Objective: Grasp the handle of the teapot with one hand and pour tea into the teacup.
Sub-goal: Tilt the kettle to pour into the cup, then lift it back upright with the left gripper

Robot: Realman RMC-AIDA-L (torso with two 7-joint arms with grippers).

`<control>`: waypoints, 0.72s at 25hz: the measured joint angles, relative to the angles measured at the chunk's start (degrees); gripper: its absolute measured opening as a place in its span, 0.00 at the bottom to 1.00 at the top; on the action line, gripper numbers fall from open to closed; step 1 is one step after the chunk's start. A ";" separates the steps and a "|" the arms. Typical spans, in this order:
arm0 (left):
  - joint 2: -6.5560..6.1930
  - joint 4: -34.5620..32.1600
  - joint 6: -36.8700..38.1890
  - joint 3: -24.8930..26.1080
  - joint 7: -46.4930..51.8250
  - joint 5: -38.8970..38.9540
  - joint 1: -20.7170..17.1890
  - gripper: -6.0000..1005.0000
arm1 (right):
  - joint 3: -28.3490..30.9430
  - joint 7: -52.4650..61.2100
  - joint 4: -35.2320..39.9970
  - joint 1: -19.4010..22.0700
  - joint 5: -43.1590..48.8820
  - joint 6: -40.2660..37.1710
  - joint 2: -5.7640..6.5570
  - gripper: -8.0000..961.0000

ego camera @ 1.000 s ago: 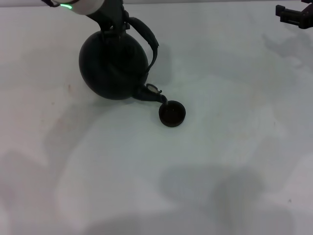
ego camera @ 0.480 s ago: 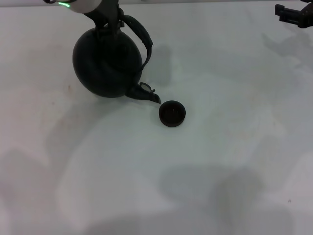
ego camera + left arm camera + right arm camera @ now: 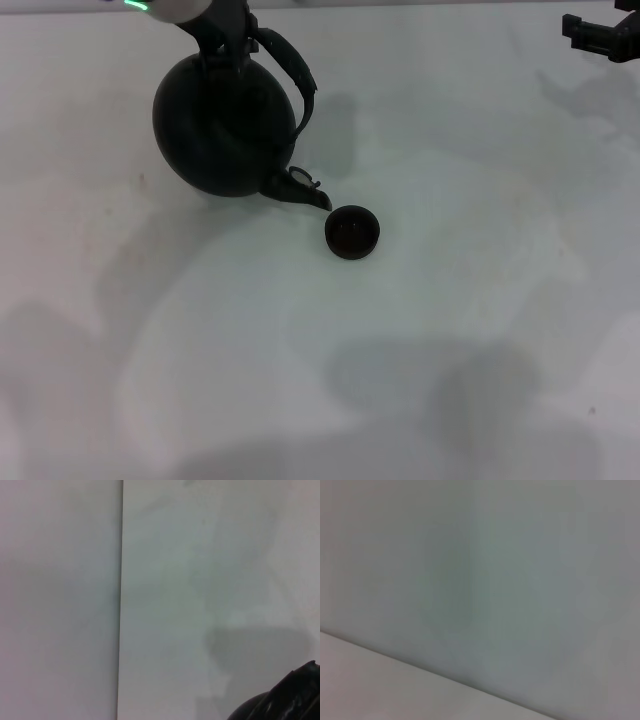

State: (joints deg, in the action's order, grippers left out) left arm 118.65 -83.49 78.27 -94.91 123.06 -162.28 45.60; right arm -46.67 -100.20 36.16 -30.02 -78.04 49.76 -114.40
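Observation:
The teapot (image 3: pixel 225 125) is a large round matte-black pot in the upper left of the head view, tilted with its short spout (image 3: pixel 300 190) pointing down toward the teacup. My left gripper (image 3: pixel 226 30) is above it, shut on the black arched handle (image 3: pixel 292 70). The teacup (image 3: pixel 352 232) is a tiny dark round cup standing on the white table, just right of and below the spout tip, with a small gap between them. A black edge of the teapot (image 3: pixel 292 697) shows in the left wrist view. My right gripper (image 3: pixel 598 32) is parked at the far right edge.
The white table (image 3: pixel 450 350) carries only soft shadows. The left wrist view shows a seam (image 3: pixel 121 600) in the white surface. The right wrist view shows a pale surface with a slanting edge line across it.
The teapot has drawn back to the left and away from the cup. Its spout tip, which was over the cup's rim, now sits apart from it. The right arm has not moved.

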 joint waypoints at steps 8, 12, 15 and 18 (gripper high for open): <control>-0.10 -0.09 0.15 -0.11 -0.25 -0.06 0.60 0.15 | 0.00 -0.08 0.00 -0.04 0.00 -0.11 0.12 0.89; -0.18 -0.09 0.64 -0.11 -0.52 -0.06 1.01 0.15 | 0.00 -0.09 0.00 -0.03 0.00 -0.11 0.14 0.89; -0.20 -0.09 1.17 -0.17 -0.87 -0.05 1.23 0.15 | 0.00 -0.09 0.01 0.10 0.00 -0.11 0.15 0.89; -0.19 0.03 1.62 -0.50 -0.98 -0.05 1.66 0.15 | 0.00 -0.09 0.03 0.13 0.00 -0.11 0.15 0.89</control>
State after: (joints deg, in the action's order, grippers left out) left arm 118.46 -83.46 79.89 -95.41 122.08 -162.34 47.26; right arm -46.67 -100.29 36.19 -29.89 -78.04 49.66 -114.25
